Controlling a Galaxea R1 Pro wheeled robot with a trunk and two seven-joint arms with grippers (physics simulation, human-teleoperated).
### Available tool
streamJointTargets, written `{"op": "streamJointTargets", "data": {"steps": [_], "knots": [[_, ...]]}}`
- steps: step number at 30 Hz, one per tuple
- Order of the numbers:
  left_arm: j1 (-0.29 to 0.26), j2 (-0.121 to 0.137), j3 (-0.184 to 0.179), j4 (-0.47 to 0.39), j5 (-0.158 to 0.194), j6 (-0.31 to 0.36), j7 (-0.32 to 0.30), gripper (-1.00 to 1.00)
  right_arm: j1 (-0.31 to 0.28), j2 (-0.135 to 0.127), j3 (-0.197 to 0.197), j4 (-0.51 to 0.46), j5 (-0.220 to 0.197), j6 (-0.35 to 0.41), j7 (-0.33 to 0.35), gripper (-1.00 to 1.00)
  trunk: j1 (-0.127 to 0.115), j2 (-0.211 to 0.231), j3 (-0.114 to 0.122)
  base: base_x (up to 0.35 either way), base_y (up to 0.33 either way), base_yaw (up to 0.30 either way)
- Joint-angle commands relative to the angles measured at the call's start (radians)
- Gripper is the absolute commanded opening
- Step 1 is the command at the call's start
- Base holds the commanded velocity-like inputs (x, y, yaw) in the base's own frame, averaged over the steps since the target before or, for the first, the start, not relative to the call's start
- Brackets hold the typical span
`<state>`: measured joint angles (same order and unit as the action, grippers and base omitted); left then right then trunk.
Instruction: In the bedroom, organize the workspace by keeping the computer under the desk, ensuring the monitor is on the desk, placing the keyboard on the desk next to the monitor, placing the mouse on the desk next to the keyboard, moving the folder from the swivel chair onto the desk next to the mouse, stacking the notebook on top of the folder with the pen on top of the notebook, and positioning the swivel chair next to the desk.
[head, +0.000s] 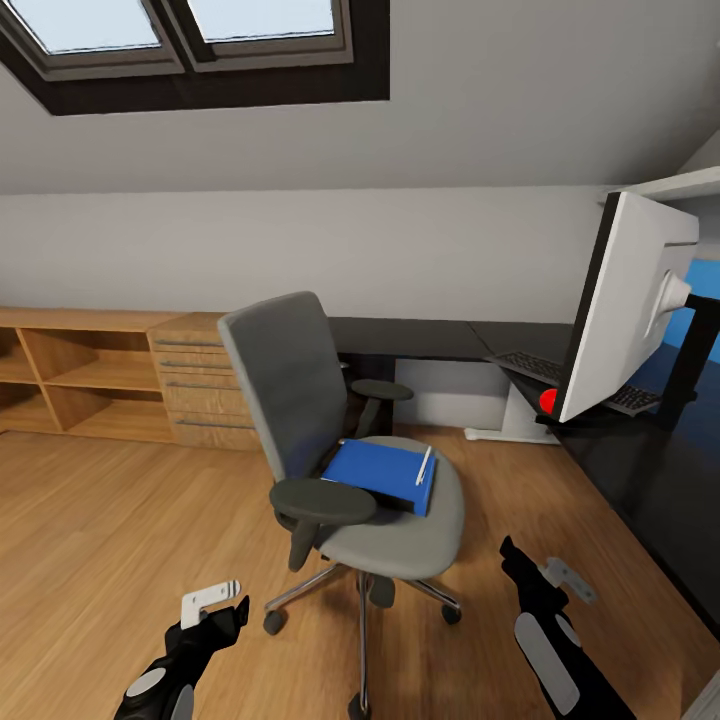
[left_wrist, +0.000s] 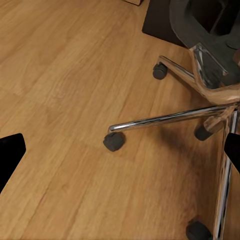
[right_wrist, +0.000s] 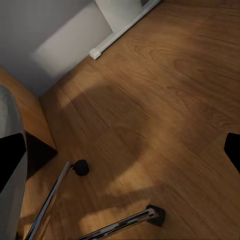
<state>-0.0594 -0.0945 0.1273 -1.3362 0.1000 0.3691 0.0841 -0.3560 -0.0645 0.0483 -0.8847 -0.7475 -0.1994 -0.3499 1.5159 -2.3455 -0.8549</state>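
We face the chair (head: 340, 440) with both claws open and empty.
The folder (head: 383, 473) lies on its seat, the pen (head: 424, 465) on top; left claw (head: 222, 603) and right claw (head: 540, 575) hover beside its base; the monitor (head: 625, 300) and keyboard (head: 530, 366) sit on the surface (head: 640, 470) beyond.

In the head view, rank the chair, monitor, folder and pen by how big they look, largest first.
1. Chair
2. Monitor, though it stands nearer the camera and is seen from behind, so its rank against the chair is unsure
3. Folder, lying on the chair seat
4. Pen, lying on top of it
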Motion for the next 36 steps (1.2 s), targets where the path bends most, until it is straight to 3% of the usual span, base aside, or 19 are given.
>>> {"op": "streamJointTargets", "data": {"steps": [1,5,10,12,15,16,20,21,24,30,36], "knots": [[0.000,-0.001,0.001,-0.001,0.010,0.005,0.005,1.00,-0.001,-0.001,0.005,0.000,-0.010,-0.007,-0.004,1.00,0.000,0.000,-0.001,0.000,0.000,0.000],[0.000,-0.001,0.001,-0.001,0.010,0.005,0.005,1.00,-0.001,-0.003,0.004,-0.002,-0.012,0.003,-0.002,1.00,0.000,0.000,-0.001,0.000,0.000,0.000],[0.000,-0.001,0.002,-0.001,0.010,0.005,0.005,1.00,-0.003,-0.036,-0.012,-0.008,-0.026,0.128,0.024,1.00,0.000,0.000,-0.001,0.000,0.000,0.000],[0.000,-0.001,0.002,-0.001,0.010,0.005,0.006,1.00,-0.018,-0.046,-0.033,-0.007,-0.055,0.197,0.045,1.00,0.000,0.000,-0.001,0.000,0.000,0.000],[0.000,-0.001,0.002,-0.001,0.011,0.005,0.006,1.00,-0.093,-0.056,-0.071,0.020,-0.105,0.291,0.068,1.00,0.000,0.000,-0.001,0.000,0.000,0.000],[0.000,-0.001,0.002,-0.001,0.011,0.005,0.006,1.00,-0.145,-0.064,-0.089,0.061,-0.125,0.337,0.075,1.00,0.000,0.000,-0.001,0.000,0.000,0.000],[0.000,-0.001,0.003,-0.001,0.012,0.005,0.006,1.00,-0.250,-0.086,-0.110,0.187,-0.153,0.412,0.102,1.00,0.000,0.000,-0.001,0.000,0.000,0.000],[0.000,-0.001,0.004,-0.001,0.012,0.005,0.006,1.00,-0.297,-0.097,-0.115,0.261,-0.165,0.436,0.134,1.00,0.000,0.000,-0.001,0.000,0.000,0.000],[0.000,0.000,0.007,-0.002,0.012,0.005,0.006,1.00,-0.358,-0.110,-0.120,0.375,-0.185,0.457,0.200,1.00,0.000,0.000,-0.001,0.000,0.000,0.000],[0.000,0.000,0.036,-0.005,0.012,0.004,0.006,1.00,-0.439,-0.130,-0.123,0.605,-0.214,0.462,0.345,1.00,0.000,0.000,-0.001,0.000,0.000,0.000],[0.000,-0.002,0.044,-0.005,0.012,-0.008,0.005,1.00,-0.452,-0.130,-0.127,0.649,-0.225,0.467,0.372,1.00,0.000,0.000,-0.001,0.125,0.000,0.000]]}}
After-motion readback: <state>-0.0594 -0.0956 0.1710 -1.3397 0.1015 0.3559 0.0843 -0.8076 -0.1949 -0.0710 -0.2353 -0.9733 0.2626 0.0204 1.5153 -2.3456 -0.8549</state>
